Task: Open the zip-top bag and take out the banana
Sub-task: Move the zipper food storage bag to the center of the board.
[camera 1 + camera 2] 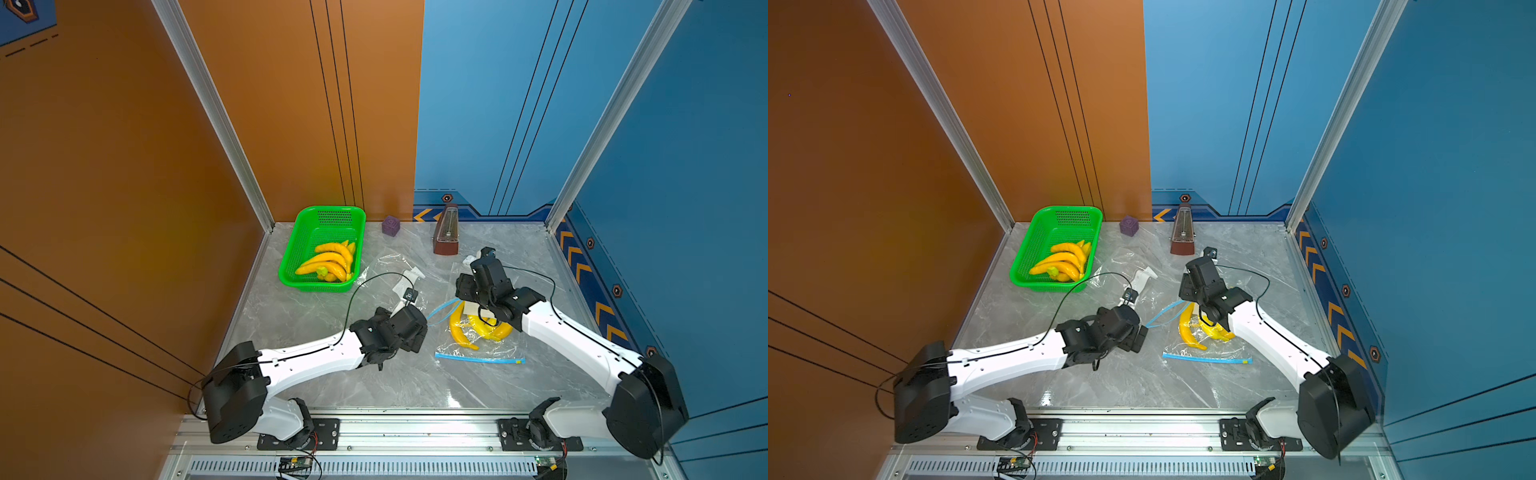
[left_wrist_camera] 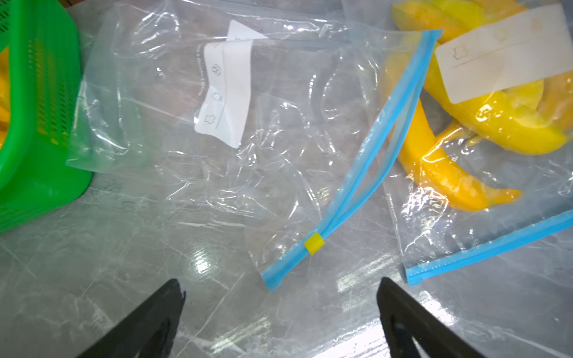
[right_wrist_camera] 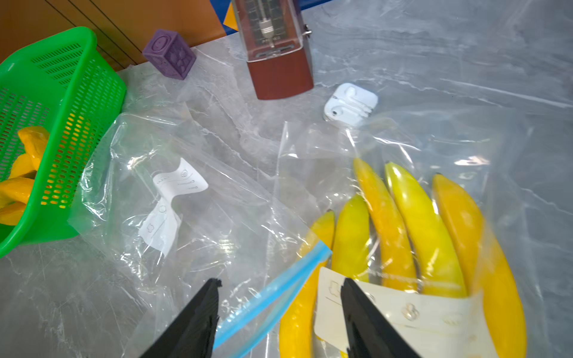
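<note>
The clear zip-top bag (image 1: 494, 347) lies right of centre with a bunch of yellow bananas (image 1: 461, 332) (image 3: 412, 223) inside. Its blue zip strip (image 1: 478, 358) (image 2: 496, 241) lies flat along the near side. An empty bag (image 1: 390, 266) (image 2: 248, 108) lies beside it, its blue zip (image 2: 372, 148) parted above a yellow slider (image 2: 314, 243). My right gripper (image 3: 279, 282) hovers open over the bananas' white label (image 3: 418, 313) and the empty bag's zip, gripping nothing. My left gripper (image 2: 280, 280) (image 1: 422, 332) stands wide open just short of that zip's end.
A green basket (image 1: 332, 210) with several bananas stands at the back left. A purple cube (image 1: 390, 225) and a brown metronome (image 1: 446, 230) stand by the back wall. A white earphone case (image 3: 350, 103) lies behind the banana bag. Walls close in left, back and right.
</note>
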Robot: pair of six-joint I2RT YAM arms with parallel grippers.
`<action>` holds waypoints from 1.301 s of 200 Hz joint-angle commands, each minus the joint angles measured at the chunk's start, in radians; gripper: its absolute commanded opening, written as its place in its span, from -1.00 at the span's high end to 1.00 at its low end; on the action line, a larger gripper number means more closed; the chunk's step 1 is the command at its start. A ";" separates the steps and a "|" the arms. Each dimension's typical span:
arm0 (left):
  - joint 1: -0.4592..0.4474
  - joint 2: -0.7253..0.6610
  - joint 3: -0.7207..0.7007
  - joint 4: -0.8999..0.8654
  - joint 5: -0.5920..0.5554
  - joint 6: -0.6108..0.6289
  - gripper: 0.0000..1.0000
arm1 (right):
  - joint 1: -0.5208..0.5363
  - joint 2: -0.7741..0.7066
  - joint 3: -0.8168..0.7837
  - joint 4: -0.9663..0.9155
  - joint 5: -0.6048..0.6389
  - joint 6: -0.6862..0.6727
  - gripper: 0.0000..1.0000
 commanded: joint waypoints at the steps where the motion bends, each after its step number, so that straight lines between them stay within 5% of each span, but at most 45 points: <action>1: -0.016 0.109 0.070 0.013 -0.063 0.052 -1.00 | -0.035 -0.084 -0.100 0.021 0.034 0.044 -0.29; 37: 0.036 0.252 0.144 0.010 -0.063 0.076 -0.99 | -0.077 -0.258 -0.261 0.014 0.055 0.088 -0.30; 110: 0.236 0.435 0.267 0.008 0.013 0.280 -0.58 | -0.095 -0.514 -0.395 -0.089 0.098 0.095 -0.32; 134: 0.273 0.497 0.377 0.008 0.048 0.305 -0.61 | -0.095 -0.524 -0.417 -0.123 0.104 0.106 -0.32; 159: 0.293 0.543 0.492 0.008 0.037 0.290 -0.86 | -0.102 -0.537 -0.450 -0.155 0.125 0.119 -0.32; 197: 0.221 0.485 0.510 0.006 -0.015 0.267 -0.97 | -0.176 -0.557 -0.501 -0.191 0.075 0.128 -0.32; 260: 0.019 0.360 0.343 0.021 0.081 0.108 -0.97 | -0.456 -0.614 -0.591 -0.208 -0.216 0.134 -0.29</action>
